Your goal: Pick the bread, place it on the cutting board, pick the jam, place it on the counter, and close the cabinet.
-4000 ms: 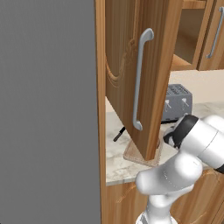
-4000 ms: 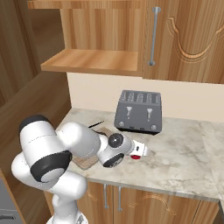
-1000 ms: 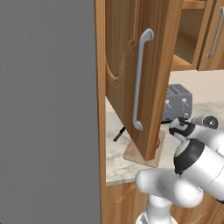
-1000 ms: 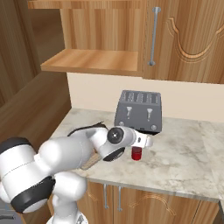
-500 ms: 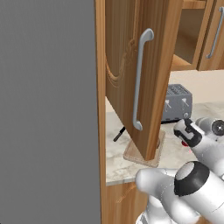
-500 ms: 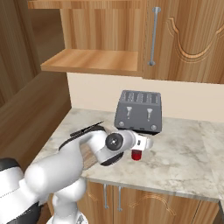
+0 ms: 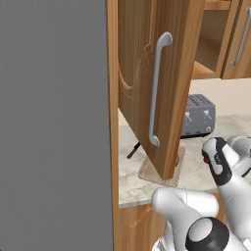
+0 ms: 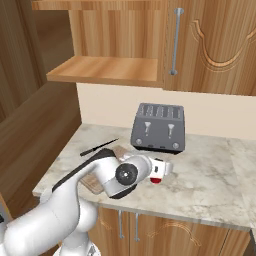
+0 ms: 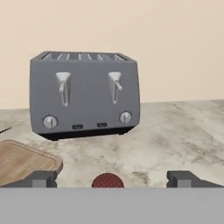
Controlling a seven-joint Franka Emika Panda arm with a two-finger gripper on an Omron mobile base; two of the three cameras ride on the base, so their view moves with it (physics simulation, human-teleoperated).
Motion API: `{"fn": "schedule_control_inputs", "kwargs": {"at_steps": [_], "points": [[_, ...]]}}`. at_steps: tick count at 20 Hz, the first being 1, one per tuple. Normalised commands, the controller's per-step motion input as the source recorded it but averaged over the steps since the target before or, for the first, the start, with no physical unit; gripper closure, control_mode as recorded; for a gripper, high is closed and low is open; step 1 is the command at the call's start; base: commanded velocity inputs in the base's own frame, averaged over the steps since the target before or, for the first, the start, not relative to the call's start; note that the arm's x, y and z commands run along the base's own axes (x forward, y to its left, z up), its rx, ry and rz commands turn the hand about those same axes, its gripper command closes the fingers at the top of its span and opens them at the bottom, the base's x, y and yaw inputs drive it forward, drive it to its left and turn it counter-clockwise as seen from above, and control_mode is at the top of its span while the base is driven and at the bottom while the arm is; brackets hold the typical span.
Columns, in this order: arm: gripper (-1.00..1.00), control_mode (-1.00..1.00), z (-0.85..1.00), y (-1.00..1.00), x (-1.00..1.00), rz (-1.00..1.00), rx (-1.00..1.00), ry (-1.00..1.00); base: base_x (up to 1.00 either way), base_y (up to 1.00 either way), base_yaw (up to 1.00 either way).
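Now the hand (image 9: 109, 178) is low over the tabletop (image 8: 210, 175), in front of the toaster (image 8: 158, 127). Its two fingers (image 9: 41, 178) are spread wide apart, with nothing between them. The jam (image 9: 108, 180) stands upright on the tabletop just under the hand, in front of the toaster. In the hand view you see only its round red top, down between the two fingers but not touched by them. In the right base view the jam (image 8: 156, 178) peeks out red below the hand (image 8: 161, 168).

Four seconds ago the hand was pointing down and in about the same spot as now, with the jam at its tip. One second ago the jam was already standing on the tabletop by itself. It has stayed in the same spot since then. The arm has swung its elbow down and to the side, so its big white parts now sit lower in both base views.

The board (image 8: 107, 167) lies on the tabletop to the left of the toaster, partly under the arm. A black knife (image 8: 99, 147) lies just behind the board. I cannot see the bread.

The cabinet (image 7: 162, 83) door is open, as it was before. It sticks out over the board (image 7: 162, 169), with its long silver handle (image 7: 157, 88) facing out.
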Motion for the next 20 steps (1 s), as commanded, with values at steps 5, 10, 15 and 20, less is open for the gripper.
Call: {"fn": "schedule_control_inputs", "kwargs": {"at_steps": [5,10,15,20], "points": [[-1.00,-1.00,0.32,0.16,-0.19,0.01,0.00,-0.03,0.00,0.00,0.00],[-1.00,-1.00,0.34,0.17,-0.16,0.00,0.01,0.00,0.00,0.00,0.00],[-1.00,-1.00,0.39,0.23,-0.28,0.00,0.00,0.00,0.00,0.00,0.00],[-1.00,-1.00,0.38,0.35,-0.37,0.00,0.00,0.00,0.00,0.00,0.00]]}}
